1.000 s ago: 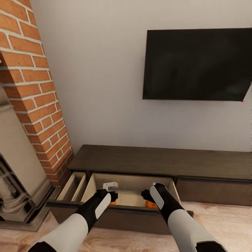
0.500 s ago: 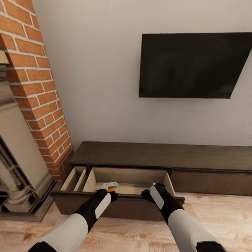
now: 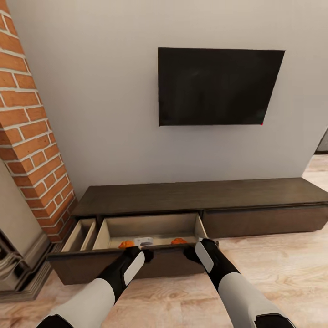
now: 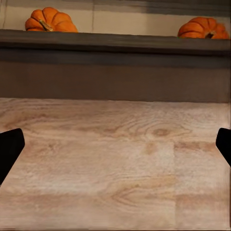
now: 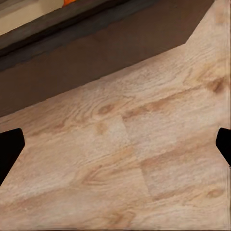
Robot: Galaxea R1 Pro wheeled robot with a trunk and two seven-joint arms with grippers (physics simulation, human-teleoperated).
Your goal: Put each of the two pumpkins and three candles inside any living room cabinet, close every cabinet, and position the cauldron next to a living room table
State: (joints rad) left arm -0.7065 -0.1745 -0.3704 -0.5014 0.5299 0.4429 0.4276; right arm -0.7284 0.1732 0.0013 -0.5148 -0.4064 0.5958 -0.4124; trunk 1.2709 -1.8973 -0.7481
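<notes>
The long low dark-brown cabinet (image 3: 196, 197) stands against the wall with a wide drawer (image 3: 150, 225) pulled out. Two orange pumpkins (image 3: 126, 244) (image 3: 178, 241) lie apart in that drawer. The left wrist view shows both pumpkins (image 4: 50, 20) (image 4: 203, 28) behind the dark drawer front (image 4: 115, 45). My left gripper (image 3: 146, 253) (image 4: 115, 147) and right gripper (image 3: 189, 253) (image 5: 115, 147) hang just in front of the drawer front, over the floor. Both are open and hold nothing. The candles and the cauldron are out of view.
A narrow compartment (image 3: 82, 234) at the left end is part of the same pulled-out drawer. The right drawer front (image 3: 264, 221) is shut. A brick chimney (image 3: 32, 150) and a fireplace surround (image 3: 18, 255) stand at the left. A black TV (image 3: 214, 86) hangs on the wall above pale wood floor (image 3: 282, 273).
The camera has drawn back from the cabinet and the whole view has shifted. My grippers were over the drawer's inside; now they are in front of its front panel.
</notes>
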